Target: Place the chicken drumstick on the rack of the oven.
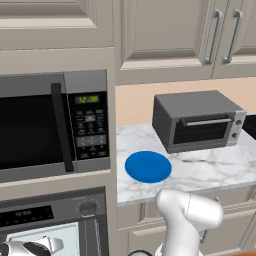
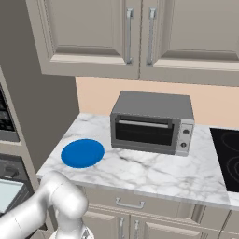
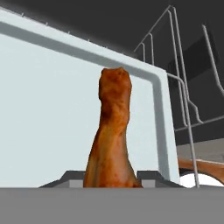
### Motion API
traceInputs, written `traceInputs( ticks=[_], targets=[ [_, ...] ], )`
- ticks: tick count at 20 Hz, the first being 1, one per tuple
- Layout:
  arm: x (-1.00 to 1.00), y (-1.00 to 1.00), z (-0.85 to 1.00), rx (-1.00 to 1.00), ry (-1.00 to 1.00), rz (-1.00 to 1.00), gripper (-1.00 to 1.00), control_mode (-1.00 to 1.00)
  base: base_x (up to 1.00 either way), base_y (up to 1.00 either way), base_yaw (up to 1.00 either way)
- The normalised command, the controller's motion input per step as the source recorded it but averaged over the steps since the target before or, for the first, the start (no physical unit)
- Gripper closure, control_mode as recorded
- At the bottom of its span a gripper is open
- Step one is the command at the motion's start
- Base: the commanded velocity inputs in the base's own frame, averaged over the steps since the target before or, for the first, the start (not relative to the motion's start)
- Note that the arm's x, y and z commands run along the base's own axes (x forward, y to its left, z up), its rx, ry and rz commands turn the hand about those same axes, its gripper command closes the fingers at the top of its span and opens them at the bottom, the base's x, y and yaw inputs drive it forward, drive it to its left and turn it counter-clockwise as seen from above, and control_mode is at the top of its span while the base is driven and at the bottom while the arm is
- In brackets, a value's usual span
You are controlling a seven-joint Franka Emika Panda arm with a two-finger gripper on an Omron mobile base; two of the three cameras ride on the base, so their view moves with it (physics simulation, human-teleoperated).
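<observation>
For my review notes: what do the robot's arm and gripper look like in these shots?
The arm is glossy white, built of thick rounded tube segments with bulbous joints and thin dark seams between sections. A black cable and dark markings are visible. In the hand view, the gripper shows two small dark grey fingertips with flat, angular tops.

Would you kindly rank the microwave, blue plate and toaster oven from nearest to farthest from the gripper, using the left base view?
1. Microwave, directly above the gripper at the lower left.
2. Blue plate, on the counter to the right.
3. Toaster oven, farther right, at the back.
</observation>
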Motion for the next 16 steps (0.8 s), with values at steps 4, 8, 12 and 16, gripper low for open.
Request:
traceInputs(
  ticks=[4,8,12,16],
  targets=[
    [0.14,0.00,-0.25,0.00,0.00,0.00,1.00,-1.00,0.00,0.00,0.00],
    [0.12,0.00,-0.30,0.00,0.00,0.00,1.00,-1.00,0.00,0.00,0.00],
    [0.15,0.00,-0.20,0.00,0.00,0.00,1.00,-1.00,0.00,0.00,0.00],
    [0.01,0.00,-0.20,0.00,0.00,0.00,1.00,-1.00,0.00,0.00,0.00]
  ],
)
